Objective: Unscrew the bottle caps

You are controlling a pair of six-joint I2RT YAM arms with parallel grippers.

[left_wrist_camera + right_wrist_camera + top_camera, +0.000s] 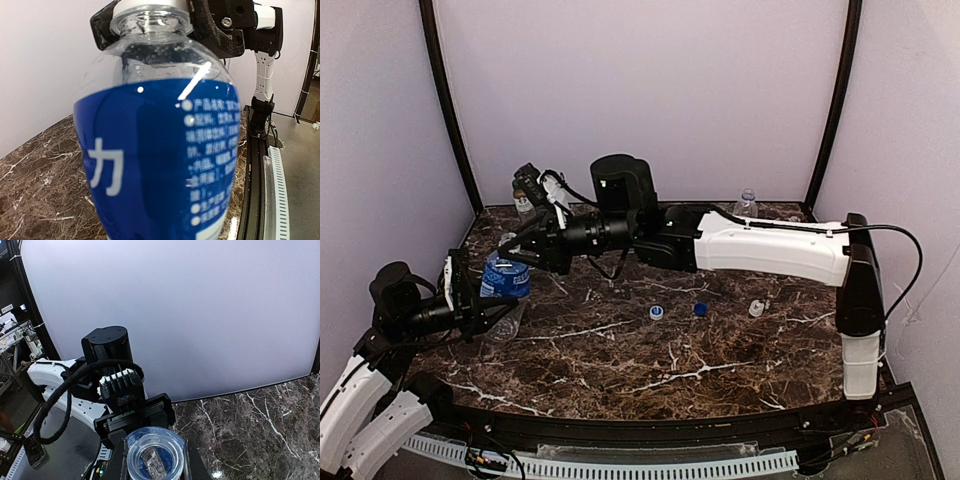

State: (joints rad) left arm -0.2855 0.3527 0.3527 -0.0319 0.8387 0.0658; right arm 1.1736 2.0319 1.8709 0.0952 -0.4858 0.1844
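left jaws: narrow, holding blue-labelled bottle (pixel 506 281) body | right jaws: clamped on its cap (pixel 146 6) | risk: thin bottle may twist in left grip, cap slipping unturned

On the dark brown marble-patterned table (pixel 720 370) lie a blue-and-white cap (pixel 656 312), a blue cap (pixel 701 309) and a white cap (pixel 756 309), in a row. At its back stand a clear unlabelled plastic bottle (pixel 747 203) and a brownish plastic bottle (pixel 523 200).
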